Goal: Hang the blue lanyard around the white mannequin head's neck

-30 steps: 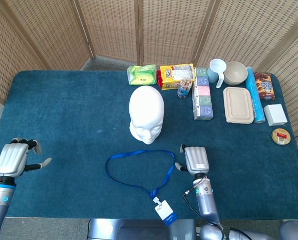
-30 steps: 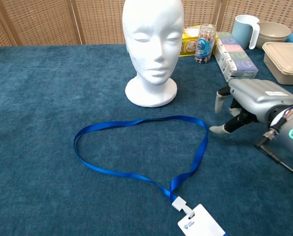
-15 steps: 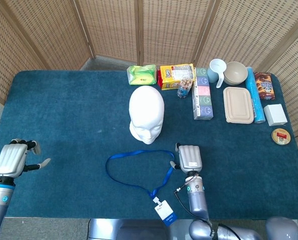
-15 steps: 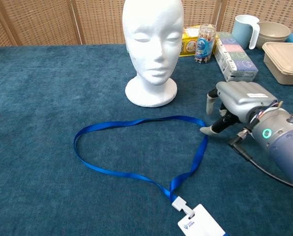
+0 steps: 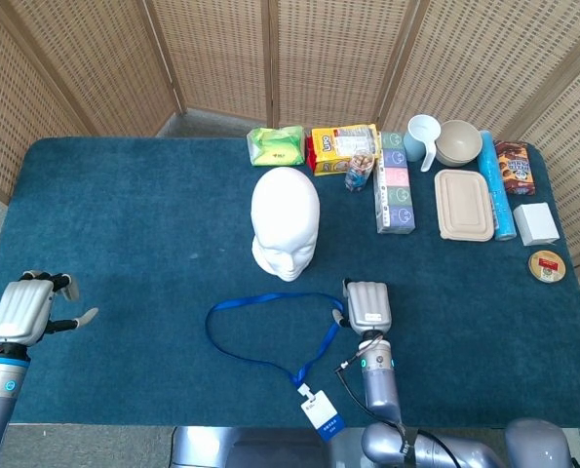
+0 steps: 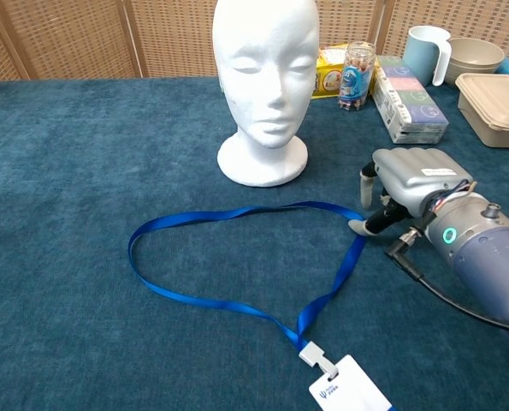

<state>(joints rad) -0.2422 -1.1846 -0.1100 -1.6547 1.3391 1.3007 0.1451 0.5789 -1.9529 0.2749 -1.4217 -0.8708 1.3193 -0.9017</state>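
Nearest the robot, at the front edge of the blue-carpeted surface (image 5: pixel 124 224), lies the white badge (image 6: pixel 348 396) of the blue lanyard (image 6: pixel 237 257), clipped to the point where the two runs of ribbon meet. From there the ribbon opens into a flat, wide loop whose long axis runs left to right across the surface, the far run passing in front of the white mannequin head (image 6: pixel 265 77).

The right hand (image 6: pixel 408 184) sits palm down at the loop's right end, its fingers (image 6: pixel 367 184) curled downward with the tips just beside or touching the ribbon; whether any ribbon is actually pinched cannot be told from either view. The lanyard thus lies immediately to the left of that hand, so the right hand is plainly the nearer one. The left hand (image 5: pixel 24 310) hovers well apart near the surface's left front corner, fingers loosely curled and thumb out, holding nothing.

Farther back, the mannequin head stands upright on its round base, facing the robot, its neck bare.

Beyond it along the far edge are snack packets (image 5: pixel 340 146), a small jar (image 5: pixel 356 174) with coloured contents, a long pastel box (image 5: pixel 394 183), a pale mug (image 5: pixel 422 136), a beige bowl (image 5: pixel 458 141) that looks empty, and a lidded beige lunch box (image 5: pixel 464 204) whose contents are hidden.
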